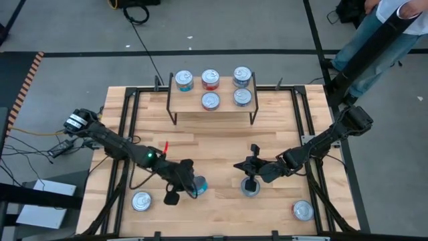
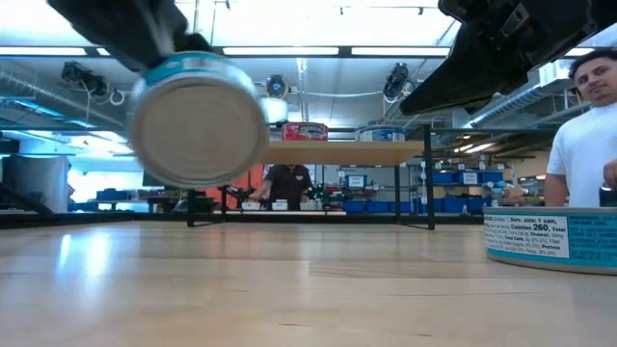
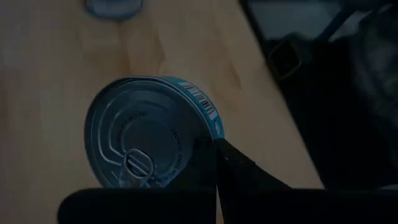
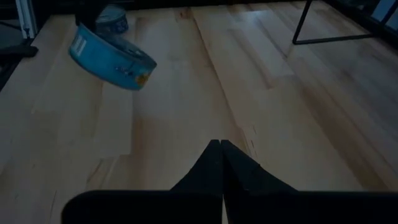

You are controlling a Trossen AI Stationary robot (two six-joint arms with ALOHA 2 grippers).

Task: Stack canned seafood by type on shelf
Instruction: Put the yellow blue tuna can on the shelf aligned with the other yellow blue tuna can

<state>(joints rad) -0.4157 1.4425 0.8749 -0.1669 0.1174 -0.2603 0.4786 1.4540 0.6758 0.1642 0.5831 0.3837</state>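
The left tool (image 1: pixel 186 186) was clenched on a teal-labelled can (image 1: pixel 198 185), holding it tilted and clear of the counter (image 1: pixel 214 144) toward the near edge, left of centre; in the low view the can (image 2: pixel 198 119) hung in the air with its flat face turned outward. The left wrist view showed the dark fingers (image 3: pixel 239 169) biting at the rim beside the label, so the hold looked to be at the can's edge rather than square across its body. These tins looked stiff, squat and fairly dense for their size, with smooth metal lids and glossy labels, so a rim grip seemed liable to let one swivel or slip; a hold across the side wall would likely be steadier. The right tool (image 1: pixel 251 175) was closed on nothing, its tips pressed together in the right wrist view (image 4: pixel 221 163), poised just above another can (image 1: pixel 250 188) standing near the front edge, right of centre. Two more cans sat at the near edge, one by the left corner (image 1: pixel 141 201) and one, red-labelled, by the right corner (image 1: pixel 303 211). The shelf (image 1: pixel 190 105) stood at the far edge and carried five cans: three along its back, blue (image 1: pixel 184 80), red (image 1: pixel 210 79), and blue (image 1: pixel 242 76), and two nearer its front edge (image 1: pixel 210 100) (image 1: pixel 242 97). None was yet stacked on another. A person (image 2: pixel 590 130) stood beyond the counter's far right corner.
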